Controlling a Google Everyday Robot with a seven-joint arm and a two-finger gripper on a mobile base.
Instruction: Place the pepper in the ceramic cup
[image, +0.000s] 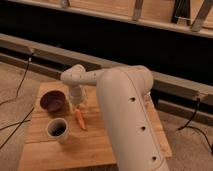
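The pepper (80, 119), small and orange-red, lies on the wooden table (125, 140) with its tip pointing toward the front. Just left of it stands the ceramic cup (57, 130), pale, upright, dark inside. My gripper (76, 103) hangs wrist-down directly over the pepper's far end, open, with nothing held. The thick white arm (127, 115) comes in from the lower right and hides the table's right middle part.
A shallow dark maroon bowl (52, 100) sits behind the cup, left of the gripper. Black cables (20, 82) trail over the floor on both sides. A dark wall with a metal rail (165, 82) runs behind the table.
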